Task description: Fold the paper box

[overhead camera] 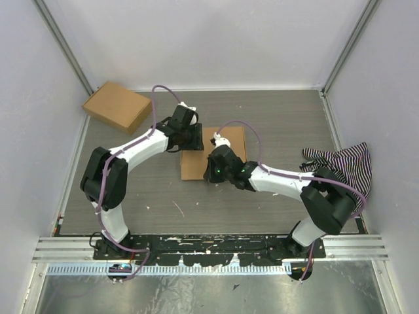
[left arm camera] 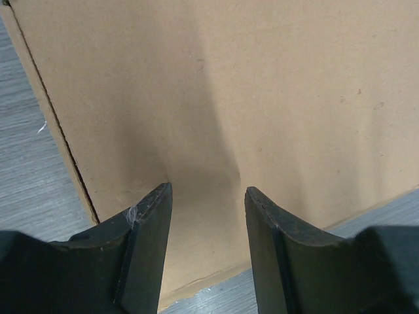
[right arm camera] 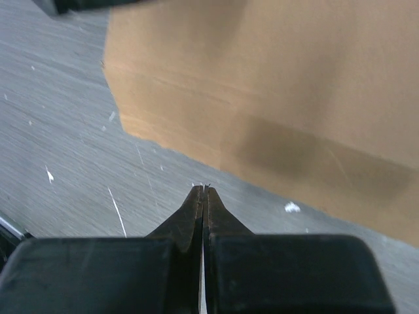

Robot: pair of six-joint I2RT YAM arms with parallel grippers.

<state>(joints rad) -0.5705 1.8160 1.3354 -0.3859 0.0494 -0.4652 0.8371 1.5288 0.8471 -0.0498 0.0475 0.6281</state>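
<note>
Over paper box [overhead camera: 226, 140] top, left gripper [left arm camera: 208, 196] stood parted, empty. Just beside box edge, right gripper [right arm camera: 204, 190] was pinched closed, empty. Best approach seemed: press top flat, nudge edge square.

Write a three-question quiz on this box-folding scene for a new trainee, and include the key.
1. True or false: the left gripper has its fingers spread over the paper box.
2. Multiple choice: the right gripper is A) open, B) shut and holding nothing, C) shut on the paper box.
3. Fill in: the second cardboard box sits toward the far ____ corner of the table.
Key: 1 true; 2 B; 3 left.
</note>
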